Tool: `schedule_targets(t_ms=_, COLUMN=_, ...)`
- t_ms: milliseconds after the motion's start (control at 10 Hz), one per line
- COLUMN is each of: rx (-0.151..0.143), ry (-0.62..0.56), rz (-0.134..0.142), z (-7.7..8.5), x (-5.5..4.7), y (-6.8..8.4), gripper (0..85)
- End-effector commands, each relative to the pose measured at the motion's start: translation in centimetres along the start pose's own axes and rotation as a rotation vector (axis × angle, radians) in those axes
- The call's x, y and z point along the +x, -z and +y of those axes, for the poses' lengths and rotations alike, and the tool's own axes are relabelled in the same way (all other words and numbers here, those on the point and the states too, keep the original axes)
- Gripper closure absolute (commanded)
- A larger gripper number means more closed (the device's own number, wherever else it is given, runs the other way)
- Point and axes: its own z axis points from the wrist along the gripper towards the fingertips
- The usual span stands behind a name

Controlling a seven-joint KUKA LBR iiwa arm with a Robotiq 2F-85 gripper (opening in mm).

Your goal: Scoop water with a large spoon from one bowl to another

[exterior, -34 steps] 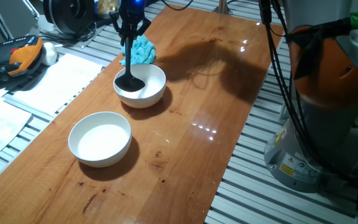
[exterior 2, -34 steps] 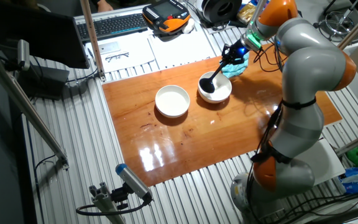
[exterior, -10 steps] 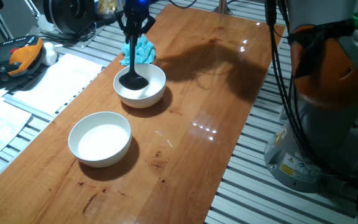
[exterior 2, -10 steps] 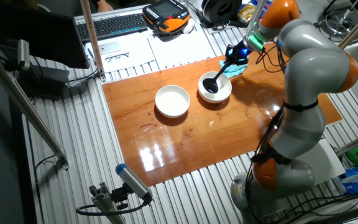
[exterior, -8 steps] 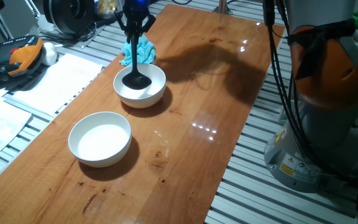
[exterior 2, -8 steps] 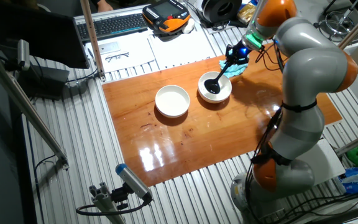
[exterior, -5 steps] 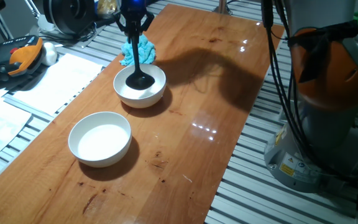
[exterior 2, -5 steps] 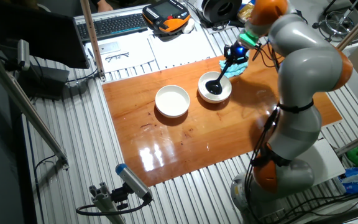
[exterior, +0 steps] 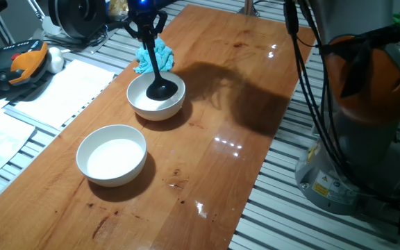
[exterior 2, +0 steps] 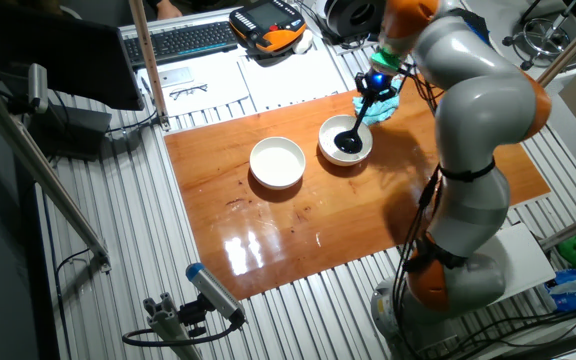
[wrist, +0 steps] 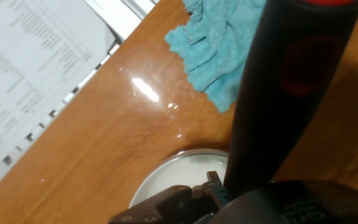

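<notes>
Black plastic, the large spoon (exterior: 157, 72) slants down from the gripper (exterior: 146, 26), which is clamped on its handle top, into the far bowl (exterior: 136, 101) beside the blue cloth (exterior: 154, 57). The near bowl (exterior: 87, 164) lies toward the camera, past the scoop.
</notes>
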Motion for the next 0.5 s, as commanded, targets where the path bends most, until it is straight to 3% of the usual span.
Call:
schedule_targets(t_ms=0, rx=0.013, ry=0.001, rz=-0.008, z=0.04, x=0.03, y=0.03, gripper=85.0)
schedule_targets(t_ms=200, rx=0.054, ry=0.012, rz=-0.037, z=0.16, x=0.19, y=0.17, gripper=85.0)
schedule_targets(t_ms=400, rx=0.096, ry=0.0, rz=-0.041, z=0.44, x=0.38, y=0.28, gripper=85.0)
